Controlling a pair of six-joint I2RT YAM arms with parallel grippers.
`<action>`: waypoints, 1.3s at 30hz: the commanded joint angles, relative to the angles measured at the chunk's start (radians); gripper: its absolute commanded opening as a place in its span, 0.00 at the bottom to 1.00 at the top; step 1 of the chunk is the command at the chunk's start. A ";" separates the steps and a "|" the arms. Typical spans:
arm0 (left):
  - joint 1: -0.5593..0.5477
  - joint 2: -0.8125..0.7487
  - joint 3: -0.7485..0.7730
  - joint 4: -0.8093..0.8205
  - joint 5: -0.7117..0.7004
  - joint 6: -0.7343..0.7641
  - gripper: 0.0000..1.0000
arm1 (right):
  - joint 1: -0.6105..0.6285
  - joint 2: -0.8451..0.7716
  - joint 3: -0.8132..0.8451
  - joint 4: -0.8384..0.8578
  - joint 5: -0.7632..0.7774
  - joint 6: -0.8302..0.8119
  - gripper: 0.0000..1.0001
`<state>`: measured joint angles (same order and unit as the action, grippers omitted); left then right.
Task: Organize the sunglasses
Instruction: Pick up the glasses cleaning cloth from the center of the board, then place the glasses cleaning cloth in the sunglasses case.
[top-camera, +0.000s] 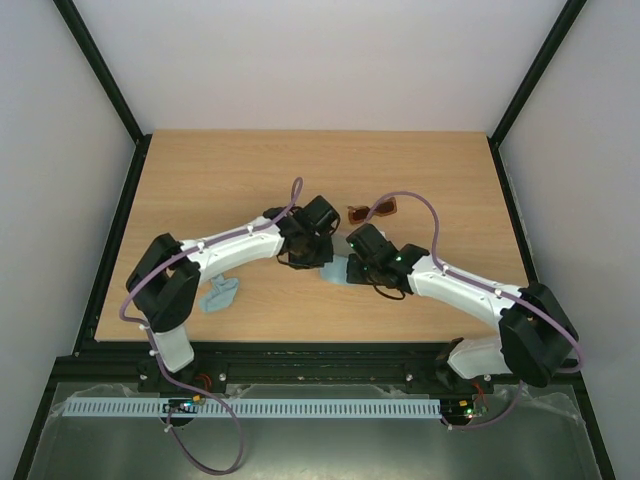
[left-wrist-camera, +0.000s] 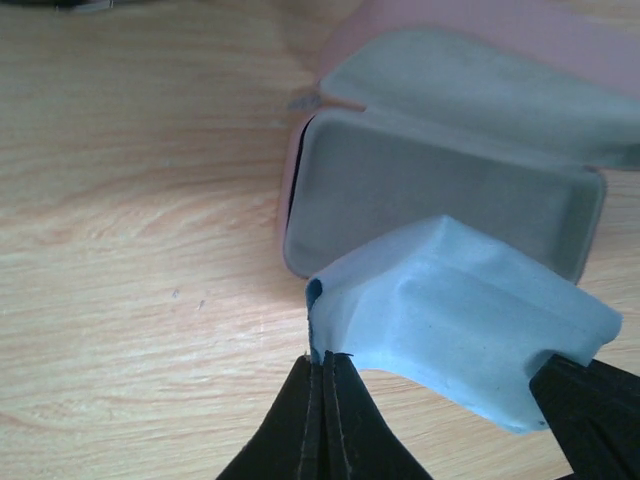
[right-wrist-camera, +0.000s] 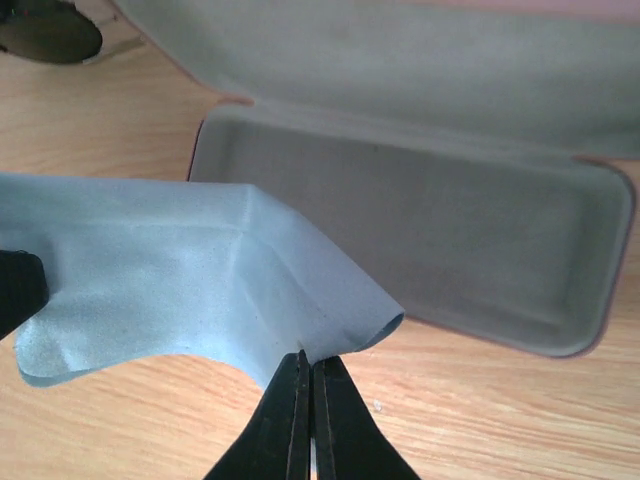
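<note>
The reddish-brown sunglasses (top-camera: 372, 210) lie near the middle of the surface (top-camera: 200, 180), toward its far edge. A dark-lensed pair (right-wrist-camera: 45, 30) sits beside the open pink case (right-wrist-camera: 400, 230). The left gripper (left-wrist-camera: 325, 395) and right gripper (right-wrist-camera: 308, 395) each pinch a corner of the blue cloth (right-wrist-camera: 170, 270). They hold it spread in front of the case, probably to lay it in flat.

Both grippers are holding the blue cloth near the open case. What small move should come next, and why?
Probably carry the cloth over the open case and lower it in: the left gripper and right gripper each pinch an edge, and its grey inside looks empty.
</note>
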<state>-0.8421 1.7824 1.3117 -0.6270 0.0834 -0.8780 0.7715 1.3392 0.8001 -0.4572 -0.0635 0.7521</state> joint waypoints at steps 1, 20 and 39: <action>0.019 0.022 0.053 -0.014 0.028 0.048 0.02 | -0.008 0.017 0.046 -0.058 0.112 0.023 0.01; 0.049 0.229 0.211 0.029 0.098 0.130 0.02 | -0.115 0.126 0.026 -0.007 0.158 0.002 0.01; 0.071 0.308 0.254 0.004 0.085 0.166 0.02 | -0.136 0.189 0.003 0.006 0.166 -0.019 0.01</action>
<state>-0.7780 2.0670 1.5417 -0.5953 0.1677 -0.7326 0.6407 1.5185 0.8127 -0.4580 0.0639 0.7422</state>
